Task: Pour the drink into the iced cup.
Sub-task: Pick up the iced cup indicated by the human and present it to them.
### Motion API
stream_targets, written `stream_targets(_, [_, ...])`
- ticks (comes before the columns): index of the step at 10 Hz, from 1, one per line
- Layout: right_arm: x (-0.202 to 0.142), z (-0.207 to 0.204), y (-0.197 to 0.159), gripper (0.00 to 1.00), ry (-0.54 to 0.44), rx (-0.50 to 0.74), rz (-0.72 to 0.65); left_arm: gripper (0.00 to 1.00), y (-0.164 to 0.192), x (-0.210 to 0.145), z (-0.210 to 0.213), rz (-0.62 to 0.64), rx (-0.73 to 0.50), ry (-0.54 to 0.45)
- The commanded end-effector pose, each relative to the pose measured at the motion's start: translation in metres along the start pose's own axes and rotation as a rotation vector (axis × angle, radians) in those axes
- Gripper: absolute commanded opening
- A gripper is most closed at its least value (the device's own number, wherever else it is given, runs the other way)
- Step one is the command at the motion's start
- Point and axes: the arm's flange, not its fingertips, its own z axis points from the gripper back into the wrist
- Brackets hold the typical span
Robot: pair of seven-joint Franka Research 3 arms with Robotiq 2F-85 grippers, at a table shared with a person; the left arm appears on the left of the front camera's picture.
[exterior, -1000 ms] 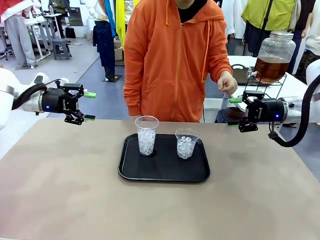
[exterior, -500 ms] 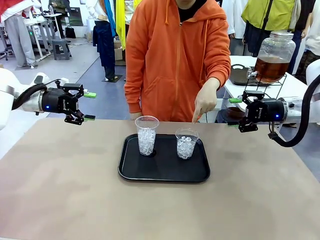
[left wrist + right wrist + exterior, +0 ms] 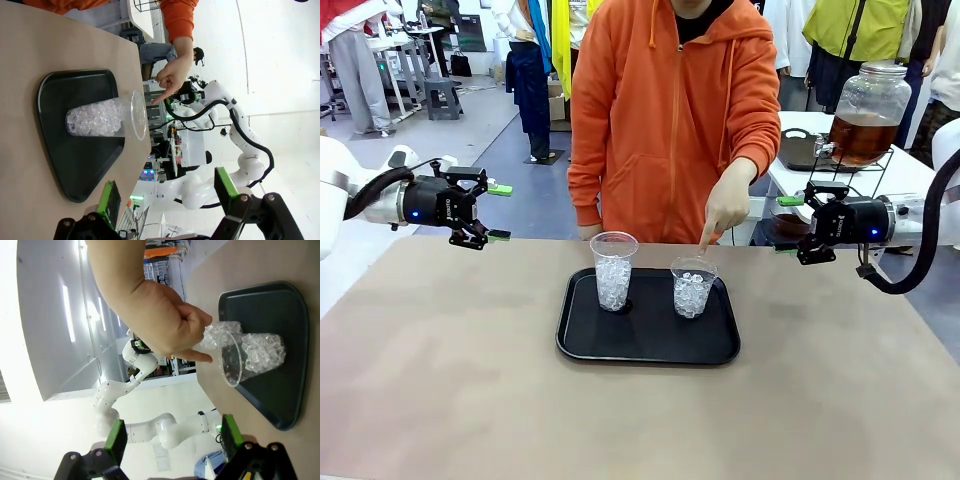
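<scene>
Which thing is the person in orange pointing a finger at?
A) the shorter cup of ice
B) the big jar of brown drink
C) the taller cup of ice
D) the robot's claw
A: the person's hand has one finger stretched down just above the rim of the shorter cup, which stands on the right side of the black tray, not above the taller cup beside it.
</scene>
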Motion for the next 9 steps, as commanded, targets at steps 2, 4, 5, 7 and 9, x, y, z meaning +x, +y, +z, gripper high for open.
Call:
stream_targets(2, [-0.003, -0.002, 0.001, 1.0, -0.011, -0.007, 0.106, 1.0, -0.001, -0.001, 0.001, 0.007, 0.008, 0.002])
stream_targets(4, [-0.014, -0.006, -0.004, 1.0, -0.039, -0.019, 0.41, 1.0, -0.001, -0.001, 0.001, 0.007, 0.008, 0.002])
stream_targets(5, [-0.02, -0.007, -0.007, 1.0, -0.022, 0.011, 0.568, 1.0, -0.001, -0.001, 0.001, 0.007, 0.008, 0.002])
stream_targets(7, [-0.029, -0.009, -0.011, 1.0, 0.017, 0.005, 0.792, 1.0, -0.001, -0.001, 0.001, 0.007, 0.008, 0.002])
stream_targets(9, [-0.03, -0.007, -0.011, 1.0, 0.047, -0.014, 0.725, 1.0, -0.001, -0.001, 0.001, 0.007, 0.008, 0.002])
